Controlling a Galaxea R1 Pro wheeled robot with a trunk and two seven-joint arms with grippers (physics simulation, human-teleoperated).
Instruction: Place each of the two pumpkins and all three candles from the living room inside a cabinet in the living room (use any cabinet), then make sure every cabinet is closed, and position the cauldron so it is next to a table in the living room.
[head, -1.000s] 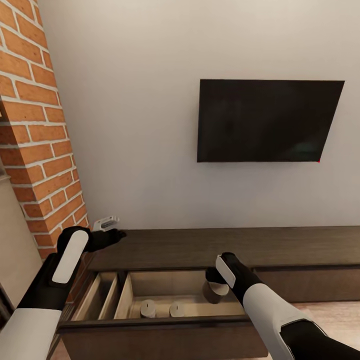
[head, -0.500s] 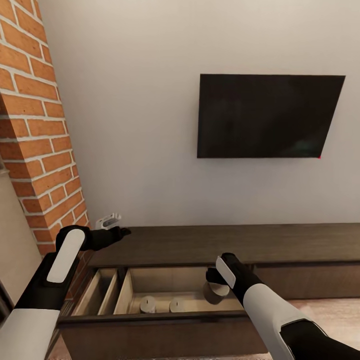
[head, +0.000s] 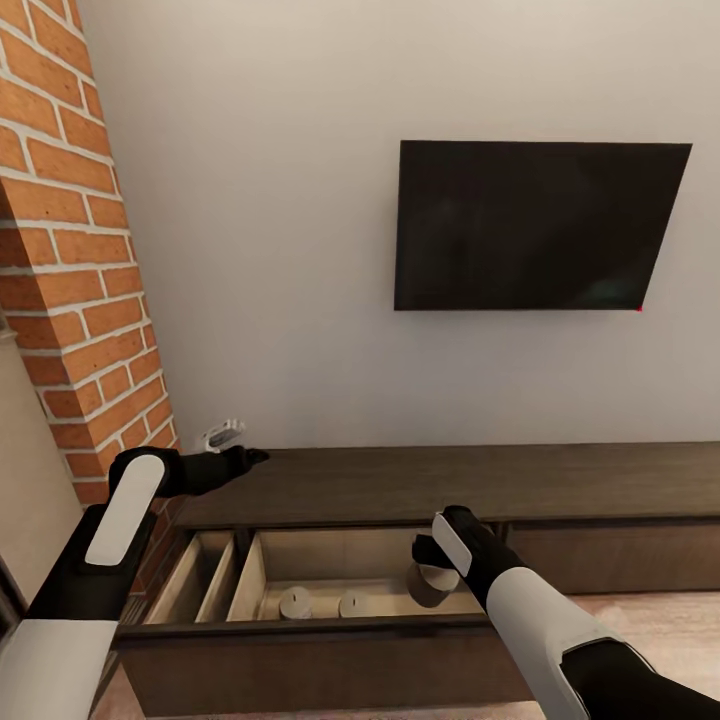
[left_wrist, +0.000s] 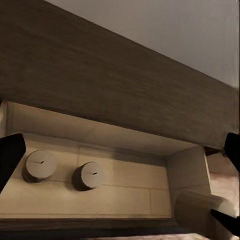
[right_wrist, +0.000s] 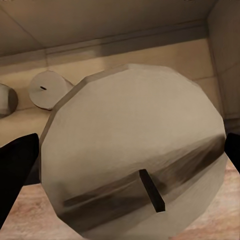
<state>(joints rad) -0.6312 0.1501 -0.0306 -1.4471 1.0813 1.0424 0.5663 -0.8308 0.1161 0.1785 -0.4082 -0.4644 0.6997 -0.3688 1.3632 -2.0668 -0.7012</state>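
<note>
Between my right pincer's (head: 428, 570) fingers sits a candle (head: 431, 583), clamped above the open drawer (head: 330, 573) of the cabinet (head: 450, 485). At nine o'clock from it, two candles (head: 296, 602) stand inside. My left pincer (head: 250, 457) hovers above the cabinet top; I cannot tell its spread.

A dark television (head: 540, 225) is mounted on the pale wall (head: 270, 250). A brick column (head: 75, 260) is seen at left. Light wood floor (head: 660, 625) is visible at lower right.
</note>
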